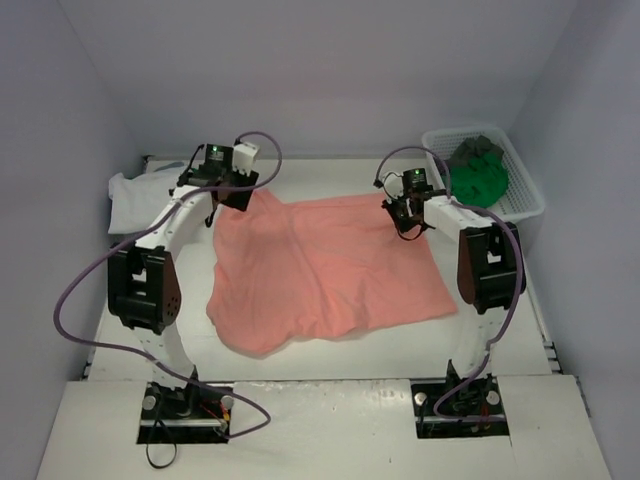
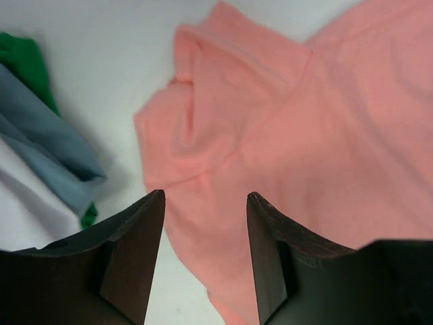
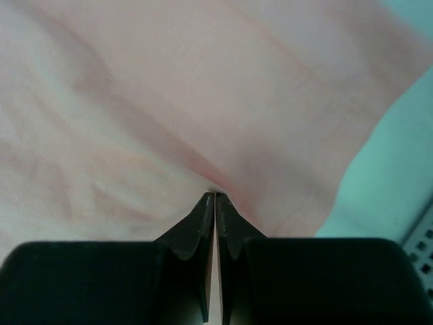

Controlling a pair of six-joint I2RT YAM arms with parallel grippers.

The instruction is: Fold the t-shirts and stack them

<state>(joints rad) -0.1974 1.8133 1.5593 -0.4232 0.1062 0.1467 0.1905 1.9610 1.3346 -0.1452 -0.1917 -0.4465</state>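
A salmon pink t-shirt (image 1: 330, 265) lies spread across the middle of the table, wrinkled along its left side. My left gripper (image 1: 232, 190) hovers open just above the shirt's far left corner; in the left wrist view its fingers straddle the pink cloth (image 2: 284, 122) with nothing held between them (image 2: 205, 196). My right gripper (image 1: 405, 222) is at the shirt's far right corner. Its jaws (image 3: 215, 195) are shut on a pinch of the pink fabric (image 3: 169, 88), which puckers at the tips.
A white mesh basket (image 1: 523, 190) at the far right holds a green t-shirt (image 1: 478, 178) and a dark grey one (image 1: 475, 150). Folded white and light blue shirts (image 1: 130, 195) lie at the far left, with a grey-blue fold (image 2: 47, 135) close to my left gripper.
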